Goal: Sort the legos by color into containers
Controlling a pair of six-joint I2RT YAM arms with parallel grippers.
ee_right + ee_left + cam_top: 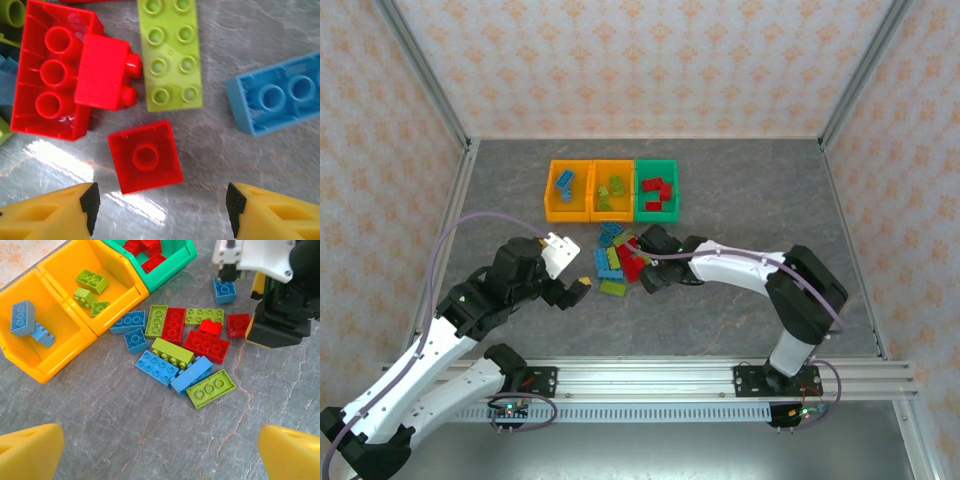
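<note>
Three bins sit in a row at the far side of the desk (750,185), with loose legos (618,262) piled just in front.
The left orange bin (549,196) holds blue bricks, the middle orange bin (612,217) lime, the green bin (657,218) red. The right fingers (280,212) are spread and empty over a small red brick (145,157). The left fingers (30,452) are wide open and empty near the pile.

Three open containers (592,190) in one row, touching side by side: left orange bin (550,205) with two blue legos (22,317), middle orange bin (612,215) with lime green ones, green bin (658,216) at right with red ones. Just before them on the bench (750,190), a loose heap of blue, lime green and red bricks (172,352), several overlapping. At its edge, one small red square brick (145,156), hollow side up.
</note>
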